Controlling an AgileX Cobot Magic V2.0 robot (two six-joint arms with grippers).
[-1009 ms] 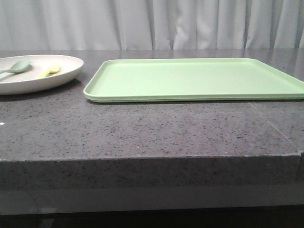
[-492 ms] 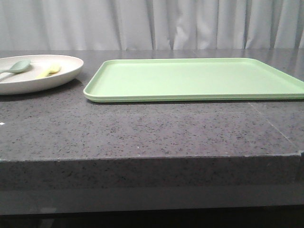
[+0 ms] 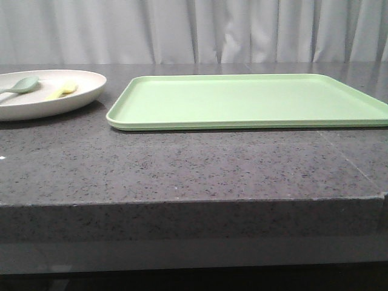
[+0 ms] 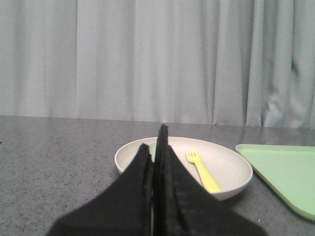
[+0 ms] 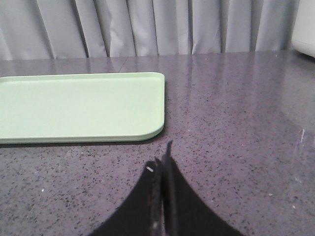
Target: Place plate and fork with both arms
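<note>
Front view: dark speckled stone table. Cream plate at far left, partly cut by the frame edge. Inside the plate: pale yellow fork lying flat, and a sage green spoon just beside it on the left, the two apart. Light green rectangular tray to the right of the plate, near it but not touching; a strip of bare table shows between them. Neither arm appears in this view.

Left wrist view: left gripper, black fingers pressed together, nothing between them. It points toward the plate, which sits just beyond the fingertips. Fork lies in the plate with tines toward the curtain; the fingers cover most of the spoon. Corner of the tray visible beside the plate.

Right wrist view: right gripper, fingers closed against each other, holding nothing. It hangs over bare table, near the corner of the tray. Contact between fingertips and table cannot be judged.
</note>
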